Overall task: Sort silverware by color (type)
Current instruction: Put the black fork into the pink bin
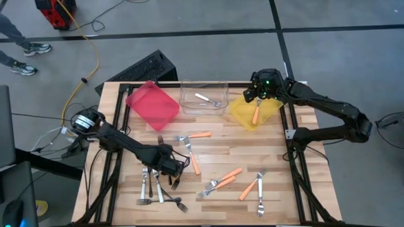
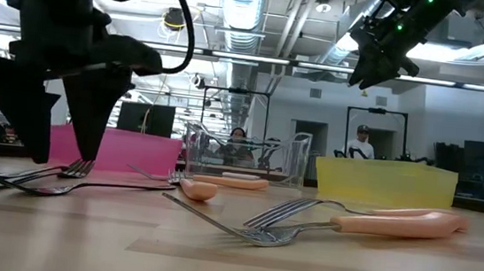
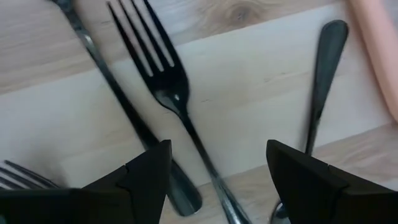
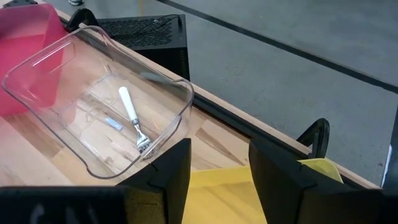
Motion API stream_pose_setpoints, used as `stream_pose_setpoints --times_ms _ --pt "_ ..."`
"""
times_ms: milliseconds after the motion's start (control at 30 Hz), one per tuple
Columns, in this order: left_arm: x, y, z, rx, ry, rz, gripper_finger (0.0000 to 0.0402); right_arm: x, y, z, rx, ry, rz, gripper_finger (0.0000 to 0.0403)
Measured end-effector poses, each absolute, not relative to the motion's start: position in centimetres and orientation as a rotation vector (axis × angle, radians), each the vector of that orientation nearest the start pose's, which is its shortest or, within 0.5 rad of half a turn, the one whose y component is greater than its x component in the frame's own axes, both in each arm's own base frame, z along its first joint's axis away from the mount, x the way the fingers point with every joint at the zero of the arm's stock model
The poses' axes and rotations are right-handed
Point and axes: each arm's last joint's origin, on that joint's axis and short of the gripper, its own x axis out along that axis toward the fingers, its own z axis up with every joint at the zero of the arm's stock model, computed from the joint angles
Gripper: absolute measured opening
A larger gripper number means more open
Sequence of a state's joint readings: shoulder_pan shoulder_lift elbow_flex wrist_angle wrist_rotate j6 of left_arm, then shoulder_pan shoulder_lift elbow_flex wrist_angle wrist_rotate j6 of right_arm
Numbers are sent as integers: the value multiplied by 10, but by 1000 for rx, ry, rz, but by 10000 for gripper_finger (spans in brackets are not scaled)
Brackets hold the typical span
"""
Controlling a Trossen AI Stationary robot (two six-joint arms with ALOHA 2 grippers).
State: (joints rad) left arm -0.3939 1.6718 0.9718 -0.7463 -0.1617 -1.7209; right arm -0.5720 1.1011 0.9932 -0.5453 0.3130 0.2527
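- Pale wooden table (image 1: 214, 148) of butcher-block planks on a black frame, grey concrete floor around it.
- Left gripper (image 1: 172, 165) is low over the table left of the middle, fingers spread wide, gripping nothing. Left wrist view: a dark fork (image 3: 163, 78) lies between the two finger (image 3: 144, 180) tips, tines pointing away, with two more dark handles on either side of it.
- Close around that gripper is a cluster of dark and silver forks (image 1: 158, 192) toward the front left edge, some crossing each other.
- Right gripper (image 1: 257, 91) hovers above the yellow bin (image 1: 243, 113) at the back right of the table, fingers partly apart, nothing seen between them.
- One orange-handled fork (image 1: 255, 113) lies inside the yellow bin.
- Clear bin (image 1: 203, 99) sits mid back edge, between the yellow bin and the red bin (image 1: 151, 104); a single white-handled fork (image 1: 207, 99) lies in it. Red bin is tilted and looks to hold nothing.
- More orange-handled forks (image 1: 224, 181) are scattered over the table's middle and front right, some with silver forks lying beside them.
- Bins are rectangular, thin translucent plastic with rounded corners; forks are slim metal, the orange handles matte.
- Off the table: a yellow cable (image 1: 85, 63) on the floor, a black box (image 1: 148, 66) behind the back left corner, a person's shoes (image 1: 28, 57) at far left.
- Low view: ceiling ducts and people standing in the room beyond.
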Motion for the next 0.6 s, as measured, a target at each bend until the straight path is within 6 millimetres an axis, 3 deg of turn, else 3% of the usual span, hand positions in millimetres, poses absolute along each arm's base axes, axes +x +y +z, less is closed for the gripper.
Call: stream_pose_setpoints --times_ms 300,600 --pt "270 -107 150 -1015 1114 960 157 185 -130 314 314 560 -934 186" --pt "267 -105 150 -1018 1113 1010 116 185 -130 314 313 561 -933 186"
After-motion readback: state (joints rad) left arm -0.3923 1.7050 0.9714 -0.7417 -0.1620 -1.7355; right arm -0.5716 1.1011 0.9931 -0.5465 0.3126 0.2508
